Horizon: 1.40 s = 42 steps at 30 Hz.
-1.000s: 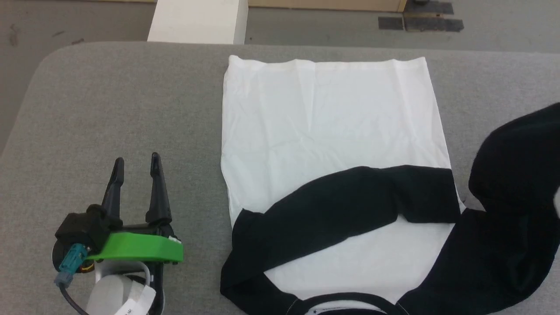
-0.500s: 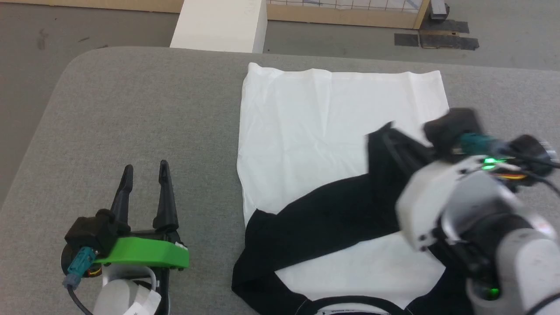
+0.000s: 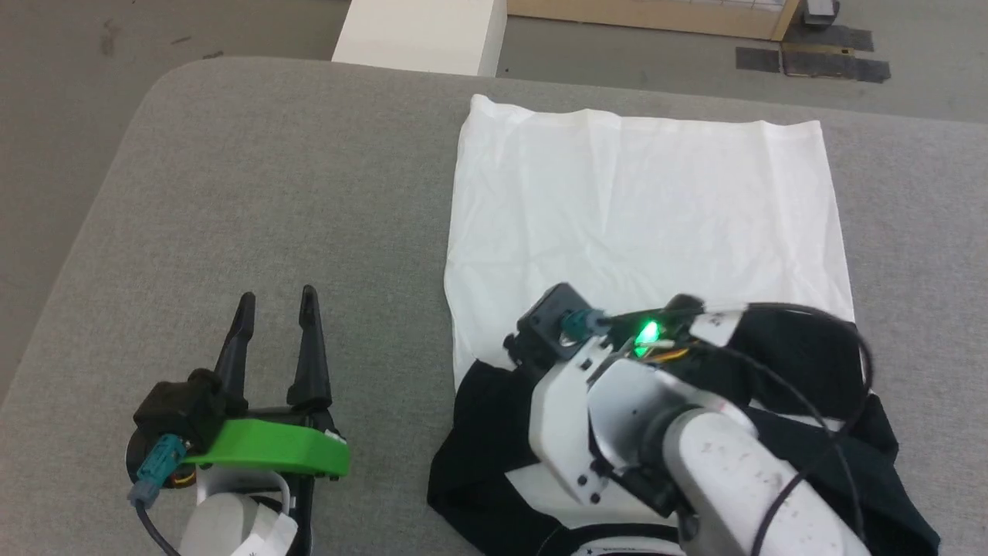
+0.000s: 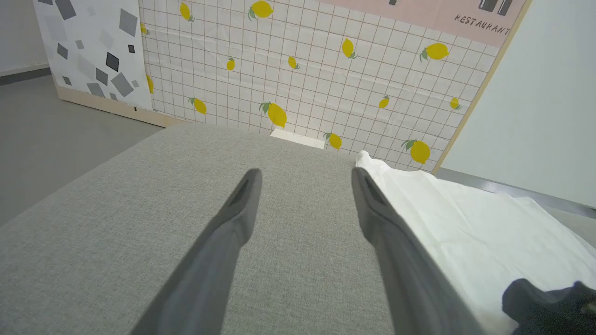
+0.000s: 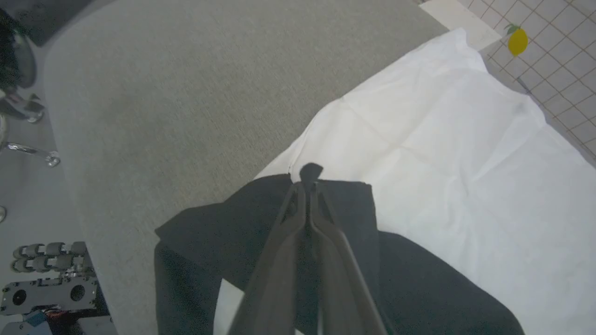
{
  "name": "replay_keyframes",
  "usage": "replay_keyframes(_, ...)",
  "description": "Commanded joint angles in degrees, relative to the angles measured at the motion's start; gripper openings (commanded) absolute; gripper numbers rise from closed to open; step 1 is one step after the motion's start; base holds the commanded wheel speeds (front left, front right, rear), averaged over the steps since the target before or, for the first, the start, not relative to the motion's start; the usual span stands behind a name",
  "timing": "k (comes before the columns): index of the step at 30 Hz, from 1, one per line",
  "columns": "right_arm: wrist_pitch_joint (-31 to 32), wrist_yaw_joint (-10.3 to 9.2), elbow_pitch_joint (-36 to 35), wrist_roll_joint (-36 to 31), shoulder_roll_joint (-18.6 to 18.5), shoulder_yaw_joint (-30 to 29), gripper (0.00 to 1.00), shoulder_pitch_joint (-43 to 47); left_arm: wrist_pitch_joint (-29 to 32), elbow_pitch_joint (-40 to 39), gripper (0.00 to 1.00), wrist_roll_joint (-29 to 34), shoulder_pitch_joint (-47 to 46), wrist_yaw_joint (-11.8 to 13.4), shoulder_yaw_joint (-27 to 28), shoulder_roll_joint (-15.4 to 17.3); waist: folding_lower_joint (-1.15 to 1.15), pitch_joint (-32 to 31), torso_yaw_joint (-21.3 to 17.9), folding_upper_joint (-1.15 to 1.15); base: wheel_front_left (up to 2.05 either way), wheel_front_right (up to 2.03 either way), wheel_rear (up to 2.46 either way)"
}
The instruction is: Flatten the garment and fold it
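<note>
Grey table (image 3: 231, 193), white block (image 3: 421, 35) beyond; right forearm (image 3: 733, 479) across garment (image 3: 641, 201).

We see the garment (image 3: 641, 208) white with black sleeves, on a grey pad (image 3: 270, 193). Beyond the garment, a white gridded panel (image 4: 302, 70) dotted with yellow lemons; left of it, a green bracket (image 3: 262, 452).

The grey fabric-covered table (image 3: 231, 193) carries the white garment (image 3: 641, 216) with black sleeves, lying toward its right side.
</note>
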Motion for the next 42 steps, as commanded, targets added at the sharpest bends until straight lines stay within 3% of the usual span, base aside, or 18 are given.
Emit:
replay_keyframes(1,-1.13,-0.09,1.88,0.38,0.28,0.92,0.0,-1.32,-0.27,0.07,1.0,-0.42,-0.41,-0.4,-0.18,-0.31,0.0,0.52,0.49,0.42,0.0,0.0,0.0)
replay_keyframes(14,-3.3,-0.09,15.84,4.37,0.57,10.82,0.0,-2.45,-0.27,0.67,1.0,-0.66,-1.35,-0.62,0.26,-0.56,0.0,1.84,0.72,0.42,0.0,0.0,0.0)
replay_keyframes(15,-2.54,-0.09,16.47,5.22,0.35,11.77,0.05,-2.27,-0.27,0.72,1.0,-0.66,-1.35,-0.65,0.37,-0.57,0.0,1.75,0.6,0.42,0.0,0.0,0.0)
replay_keyframes(16,-2.01,-0.09,16.68,6.03,0.08,12.59,0.4,-2.21,-0.27,0.78,1.0,-0.64,-1.32,-0.68,0.47,-0.58,0.0,1.68,0.45,0.42,0.0,0.0,0.0)
replay_keyframes(17,-2.04,-0.09,16.54,6.93,0.0,12.78,1.0,-2.14,-0.27,0.84,1.0,-0.6,-1.3,-0.71,0.59,-0.59,0.0,1.59,0.28,0.42,0.0,0.0,0.0)
replay_keyframes(26,-9.74,-0.09,7.96,11.68,0.26,8.21,1.0,-1.57,-0.27,1.37,1.0,-0.2,-0.64,-1.06,1.61,-0.62,0.0,-0.16,-2.04,0.42,0.0,0.0,0.0)
replay_keyframes(34,-21.47,-0.09,-4.63,8.73,-0.37,-6.14,1.0,2.67,-0.27,1.37,1.0,0.38,-0.71,-1.4,2.03,0.13,0.0,-1.26,-5.14,0.42,0.0,0.0,0.0)
replay_keyframes(42,-31.67,-0.09,-8.67,2.98,-0.61,-21.73,1.0,10.08,3.0,1.87,1.0,1.9,-7.21,-2.5,-0.33,4.46,0.0,0.23,-7.85,0.42,0.0,0.0,0.0)
